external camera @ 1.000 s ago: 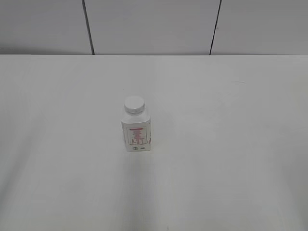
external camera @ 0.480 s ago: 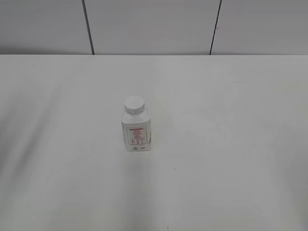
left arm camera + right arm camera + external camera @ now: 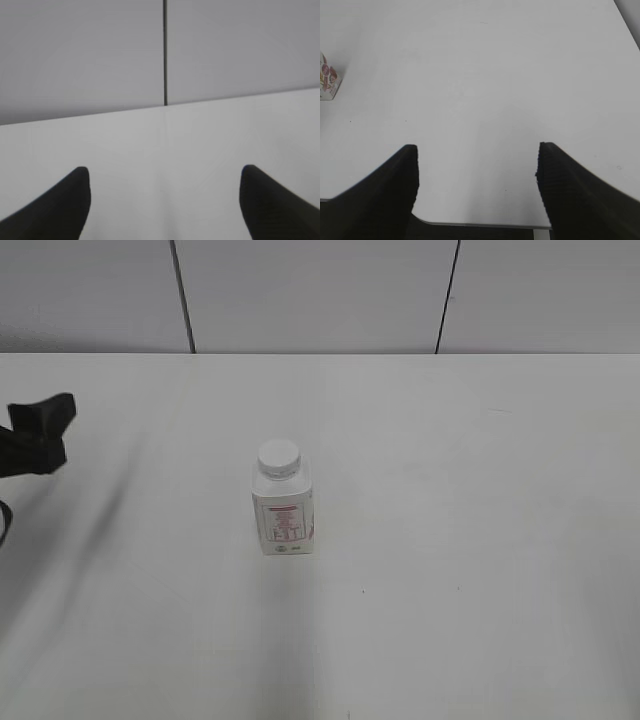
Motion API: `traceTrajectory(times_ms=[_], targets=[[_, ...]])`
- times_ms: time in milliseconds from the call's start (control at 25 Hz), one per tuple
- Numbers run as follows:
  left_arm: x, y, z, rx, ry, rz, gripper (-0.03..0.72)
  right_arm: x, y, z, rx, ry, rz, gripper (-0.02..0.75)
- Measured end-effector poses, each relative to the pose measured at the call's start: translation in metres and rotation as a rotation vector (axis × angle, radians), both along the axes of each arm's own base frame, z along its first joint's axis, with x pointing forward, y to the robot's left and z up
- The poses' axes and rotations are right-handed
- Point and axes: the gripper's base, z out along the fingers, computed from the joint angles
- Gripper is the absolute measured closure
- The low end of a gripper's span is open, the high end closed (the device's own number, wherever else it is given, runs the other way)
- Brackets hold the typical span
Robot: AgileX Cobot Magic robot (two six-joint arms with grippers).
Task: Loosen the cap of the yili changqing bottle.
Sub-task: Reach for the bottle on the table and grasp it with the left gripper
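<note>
A: Where is each pincer sitting?

B: The left pincer (image 3: pixel 40 430) is hanging at the bench's (image 3: pixel 480 540) far left edge, jaws spread wide, gripping nothing. The right pincer (image 3: pixel 477 175) is gaping too, empty, and unseen in the exterior view.

A: And the target?

B: The yili changqing bottle (image 3: pixel 282 510) is standing upright mid-bench, the cap (image 3: pixel 278 457) on top, well to the left pincer's right (likely the nearer arm).

A: Anything hidden?

B: The right wrist view is catching only a bottle corner at its edge.
</note>
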Motion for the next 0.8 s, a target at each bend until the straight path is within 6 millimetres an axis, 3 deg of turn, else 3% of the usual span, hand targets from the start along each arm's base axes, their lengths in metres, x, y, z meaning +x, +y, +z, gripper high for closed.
traceTrajectory(times_ms=[200, 320, 600, 800], targets=[[0.014, -0.01, -0.038, -0.01, 0.048, -0.135, 0.129, 0.0, 0.0, 0.0, 0.003, 0.0, 0.002, 0.156], [0.021, -0.005, -0.054, -0.091, 0.073, -0.209, 0.129, 0.0, 0.001, 0.0, 0.006, 0.0, 0.004, 0.156], [0.051, 0.018, -0.083, -0.228, 0.158, -0.494, 0.123, 0.0, 0.002, 0.0, 0.017, 0.001, 0.012, 0.156], [0.065, 0.008, -0.099, -0.204, 0.243, -0.753, 0.123, 0.0, 0.002, 0.0, 0.017, 0.001, 0.012, 0.156]])
